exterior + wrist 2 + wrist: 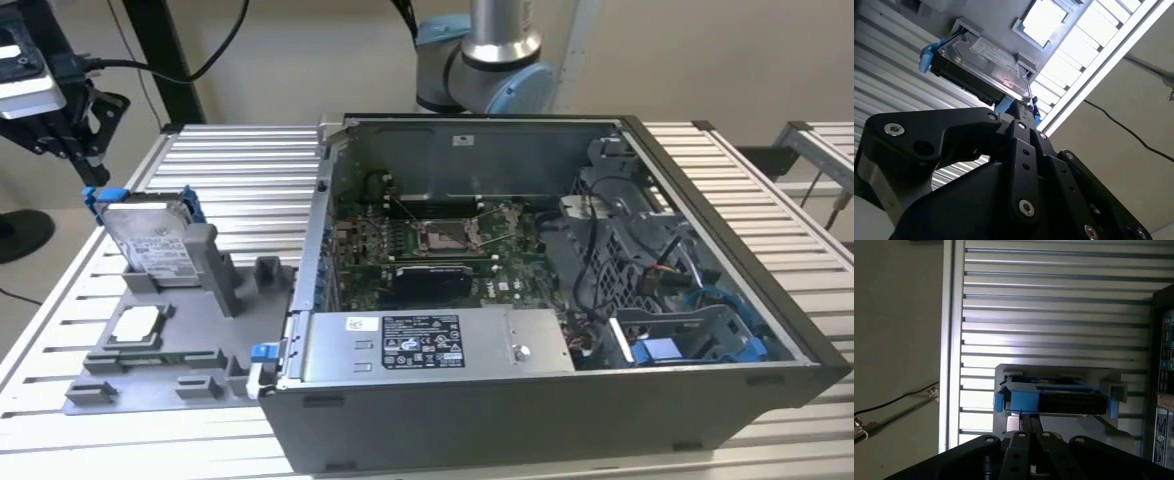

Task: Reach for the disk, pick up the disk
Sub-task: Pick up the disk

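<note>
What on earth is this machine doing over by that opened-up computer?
A robot arm has its pincer poised right at the top edge of a hard drive in a blue carrier frame. The drive stands on edge in a grey holder beside the open computer case. It sits in the holder, not lifted yet.

In the exterior view the gripper, at ten o'clock, was cut off by the picture's edge, as was the arm at twelve o'clock. The holder hid the disk's lower part. In the second wrist view the gripper's black body covered the disk's near end. In the first wrist view the case ran off the edge.
</note>
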`<state>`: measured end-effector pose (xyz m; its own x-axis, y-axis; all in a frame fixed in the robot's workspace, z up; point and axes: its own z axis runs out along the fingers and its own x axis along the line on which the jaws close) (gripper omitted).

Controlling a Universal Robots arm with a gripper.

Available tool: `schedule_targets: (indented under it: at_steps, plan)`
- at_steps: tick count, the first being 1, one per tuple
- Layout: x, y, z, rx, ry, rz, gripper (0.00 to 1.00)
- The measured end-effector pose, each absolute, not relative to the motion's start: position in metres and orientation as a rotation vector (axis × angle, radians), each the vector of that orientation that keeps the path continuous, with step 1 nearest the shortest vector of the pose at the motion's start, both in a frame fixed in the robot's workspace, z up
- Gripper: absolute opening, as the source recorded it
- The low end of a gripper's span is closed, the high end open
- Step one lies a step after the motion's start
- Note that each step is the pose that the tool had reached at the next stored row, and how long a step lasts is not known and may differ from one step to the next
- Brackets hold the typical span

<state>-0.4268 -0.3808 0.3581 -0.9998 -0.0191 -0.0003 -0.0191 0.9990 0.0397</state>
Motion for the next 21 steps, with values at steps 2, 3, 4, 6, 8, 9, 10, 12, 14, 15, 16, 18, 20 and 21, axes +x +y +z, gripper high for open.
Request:
schedule_targets:
  at_steps: [2,3,4,6,8,9,10,12,14,15,16,18,20,21]
  plan:
    - [-0.4268,-0.3808,0.3581,0.03,-3.141,-0.062,0.0]
    - [-0.4268,-0.3808,0.3581,0.03,-3.141,-0.062,0.0]
    - [-0.4268,-0.3808,0.3581,0.03,-3.141,-0.062,0.0]
    - [-0.4268,-0.3808,0.3581,0.03,-3.141,-0.062,0.0]
    - [-0.4268,-0.3808,0.3581,0.034,-3.141,-0.062,0.0]
    - [-0.4269,-0.3808,0.3581,0.041,-3.14,-0.062,0.0]
    - [-0.4269,-0.3808,0.3581,0.054,-3.14,-0.062,0.0]
    - [-0.4269,-0.3808,0.3581,0.089,-3.139,-0.062,0.0]
    - [-0.4269,-0.3808,0.3581,0.128,-3.137,-0.062,0.0]
    - [-0.4269,-0.3808,0.3581,0.149,-3.136,-0.062,0.0]
    - [-0.4269,-0.3808,0.3581,0.171,-3.134,-0.062,0.0]
    - [-0.4269,-0.3808,0.3581,0.218,-3.131,-0.062,0.0]
    - [-0.4269,-0.3808,0.3581,0.264,-3.127,-0.062,0.0]
    - [-0.4269,-0.3808,0.3581,0.287,-3.124,-0.062,0.0]
